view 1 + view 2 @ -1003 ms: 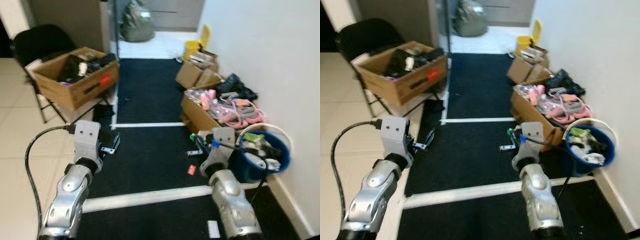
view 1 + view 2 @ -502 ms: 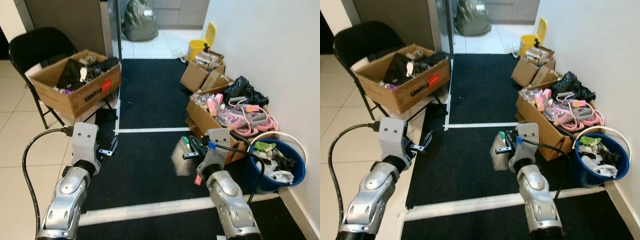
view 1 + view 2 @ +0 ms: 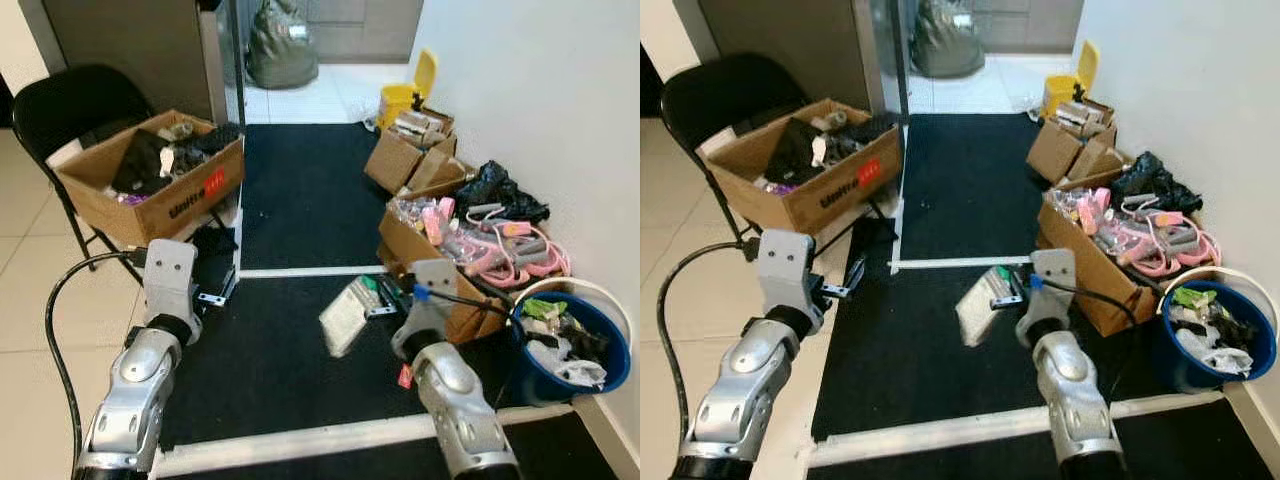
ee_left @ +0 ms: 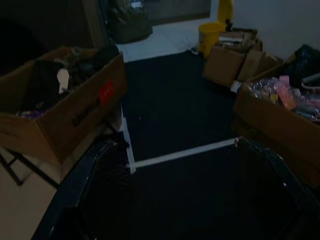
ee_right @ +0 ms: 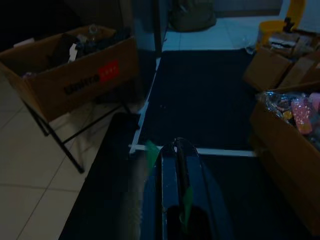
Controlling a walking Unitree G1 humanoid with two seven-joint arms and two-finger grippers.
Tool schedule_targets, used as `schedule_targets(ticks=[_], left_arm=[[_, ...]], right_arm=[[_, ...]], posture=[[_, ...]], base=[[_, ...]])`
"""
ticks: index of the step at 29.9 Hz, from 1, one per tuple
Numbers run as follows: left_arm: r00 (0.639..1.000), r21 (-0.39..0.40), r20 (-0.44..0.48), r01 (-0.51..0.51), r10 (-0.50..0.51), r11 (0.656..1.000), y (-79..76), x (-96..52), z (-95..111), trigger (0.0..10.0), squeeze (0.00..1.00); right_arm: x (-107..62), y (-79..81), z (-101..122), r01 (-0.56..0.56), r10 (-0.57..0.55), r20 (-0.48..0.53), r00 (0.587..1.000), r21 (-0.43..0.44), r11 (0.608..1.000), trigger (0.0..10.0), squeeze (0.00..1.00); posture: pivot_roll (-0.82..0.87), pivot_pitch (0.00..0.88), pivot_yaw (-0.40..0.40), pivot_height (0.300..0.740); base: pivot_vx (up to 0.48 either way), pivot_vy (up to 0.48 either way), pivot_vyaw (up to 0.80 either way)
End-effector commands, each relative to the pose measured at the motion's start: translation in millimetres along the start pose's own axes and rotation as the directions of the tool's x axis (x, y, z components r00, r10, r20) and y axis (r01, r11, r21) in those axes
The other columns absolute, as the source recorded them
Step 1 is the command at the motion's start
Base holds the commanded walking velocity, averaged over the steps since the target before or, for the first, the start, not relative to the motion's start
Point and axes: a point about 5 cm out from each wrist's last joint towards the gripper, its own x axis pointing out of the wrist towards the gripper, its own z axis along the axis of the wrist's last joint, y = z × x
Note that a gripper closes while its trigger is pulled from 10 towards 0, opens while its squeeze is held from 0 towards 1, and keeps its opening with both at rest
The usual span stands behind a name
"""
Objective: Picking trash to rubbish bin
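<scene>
My right gripper point(image 3: 383, 300) is shut on a crumpled silvery wrapper point(image 3: 345, 315) with a green edge, held above the black carpet. In the right wrist view the fingers point(image 5: 176, 165) lie pressed together with a green strip of the wrapper point(image 5: 151, 154) beside them. The blue rubbish bin point(image 3: 533, 374) with a white rim stands to the right by the wall, full of trash. A small red scrap point(image 3: 405, 376) lies on the carpet under my right arm. My left gripper point(image 3: 217, 290) hangs open over the carpet's left edge, its fingers point(image 4: 82, 182) spread wide and empty.
A cardboard box point(image 3: 150, 190) of dark items rests on a black folding chair point(image 3: 75, 100) at the left. Open boxes point(image 3: 425, 250) with pink items line the right wall. A yellow bin point(image 3: 398, 98) and a dark bag point(image 3: 282, 55) stand far ahead. White tape lines point(image 3: 300, 272) cross the carpet.
The camera has shifted. A second ago the right gripper was low by the bin with no wrapper showing; since then it holds the wrapper, now further left.
</scene>
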Motion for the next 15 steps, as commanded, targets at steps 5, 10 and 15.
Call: schedule_targets(ticks=[5, 10, 15], left_arm=[[1.0, 0.006, -0.026, 0.001, 0.0, 1.0, 2.8, -1.0, -6.5, 10.0, 0.0], [1.0, 0.007, -0.023, 0.002, -0.001, 1.0, 2.6, 0.4, -5.7, 10.0, 0.0], [1.0, 0.008, -0.022, 0.005, -0.005, 1.0, 2.5, 0.8, -5.9, 10.0, 0.0]], right_arm=[[1.6, 0.0, -5.2, 0.018, -0.018, -0.019, 1.0, 0.005, 1.0, 10.0, 0.0], [4.0, -2.5, -3.1, 0.033, -0.033, -0.007, 0.999, 0.017, 0.999, 10.0, 0.0], [4.3, -6.4, -4.7, 0.052, -0.052, -0.017, 0.999, 0.007, 0.999, 10.0, 0.0]], posture=[[-0.03, 0.074, -0.018, 0.74], [-0.02, 0.064, -0.019, 0.74], [-0.03, 0.069, -0.021, 0.74]], base=[[0.331, 0.0, 0.0], [0.333, 0.0, -0.53], [0.33, 0.0, -0.66]])
